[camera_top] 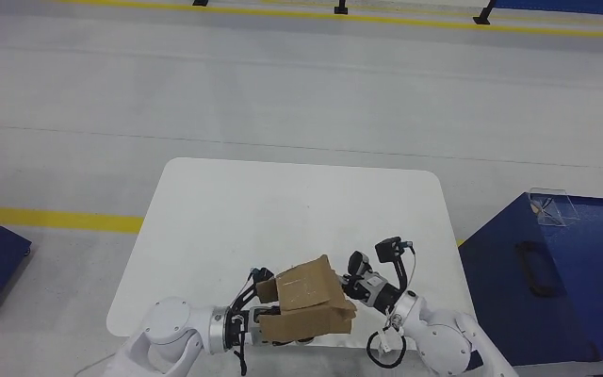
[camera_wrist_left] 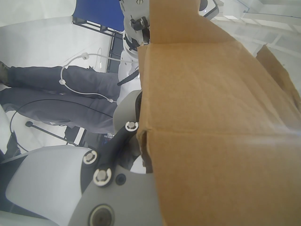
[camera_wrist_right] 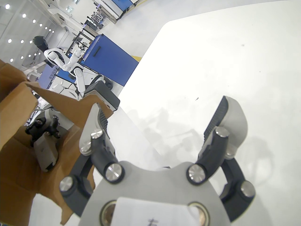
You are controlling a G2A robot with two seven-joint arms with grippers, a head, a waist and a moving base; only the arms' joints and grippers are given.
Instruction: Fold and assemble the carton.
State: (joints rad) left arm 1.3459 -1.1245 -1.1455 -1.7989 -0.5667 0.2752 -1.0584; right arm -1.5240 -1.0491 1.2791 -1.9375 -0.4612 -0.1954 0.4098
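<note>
The cardboard carton (camera_top: 306, 300) is held above the desk's (camera_top: 283, 207) near edge. The right hand (camera_wrist_right: 162, 111) is spread wide just beside one flap. The left hand (camera_top: 267, 286) is against the opposite side, its grip closed on the cardboard.

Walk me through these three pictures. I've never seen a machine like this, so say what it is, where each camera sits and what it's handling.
This is a two-armed robot working at a white table. The top view looks down from a camera on the robot, above its arms. The other two pictures come from cameras on its wrists. Between the arms, held above the table's near edge, is a brown cardboard carton, partly folded, with flaps standing open. The left end effector, the grasping part, is against the carton's left side, so its wrist camera sees cardboard up close. The right end effector is open and holds nothing; one finger is right beside a carton flap.
</note>
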